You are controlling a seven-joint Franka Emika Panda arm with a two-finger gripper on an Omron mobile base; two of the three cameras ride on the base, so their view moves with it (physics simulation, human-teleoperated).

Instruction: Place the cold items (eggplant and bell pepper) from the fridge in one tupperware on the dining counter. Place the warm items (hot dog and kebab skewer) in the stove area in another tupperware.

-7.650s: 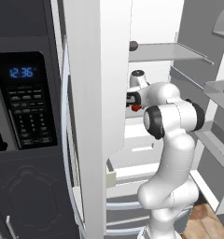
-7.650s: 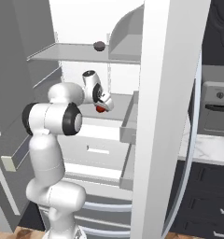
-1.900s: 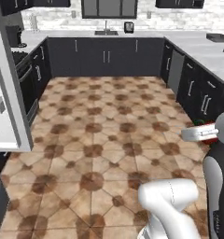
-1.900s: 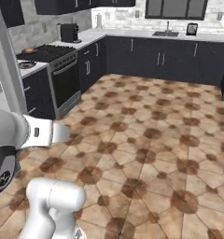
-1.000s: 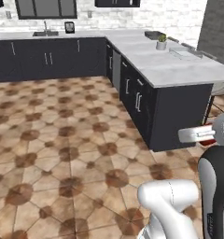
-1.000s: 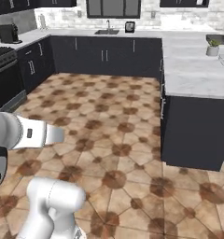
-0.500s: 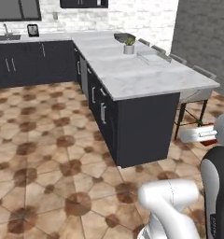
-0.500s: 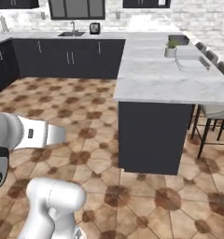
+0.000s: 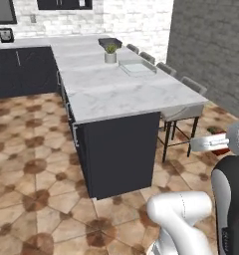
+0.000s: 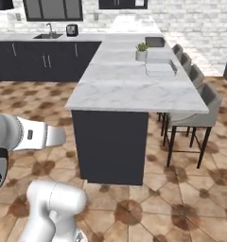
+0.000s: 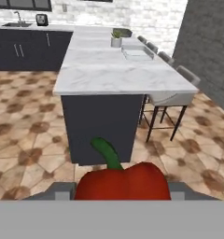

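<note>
A red bell pepper [image 11: 123, 181] with a green stem sits between the fingers of my gripper [image 11: 122, 190], which is shut on it, close at the bottom of the hand view. Ahead stands the dining counter [image 11: 109, 74] [image 9: 121, 92] [image 10: 134, 90], a white marble top on a dark base. A clear tupperware [image 11: 137, 53] [image 9: 137, 67] [image 10: 160, 68] lies on its far part. A darker container [image 11: 123, 32] [image 9: 110, 42] [image 10: 155, 41] sits further back. My arm's white forearm [image 9: 208, 144] [image 10: 37, 134] reaches across the base views.
A small potted plant [image 9: 110, 52] [image 10: 141, 51] stands on the counter between the two containers. Grey bar stools [image 9: 183, 112] [image 10: 200, 101] line the counter's right side. Tiled floor [image 10: 148, 194] lies between me and the counter. Dark cabinets with a sink [image 10: 49, 35] run along the back wall.
The whole picture has swung: the base has turned from the open kitchen floor until the dining counter stands in front. The bell pepper stays in the gripper.
</note>
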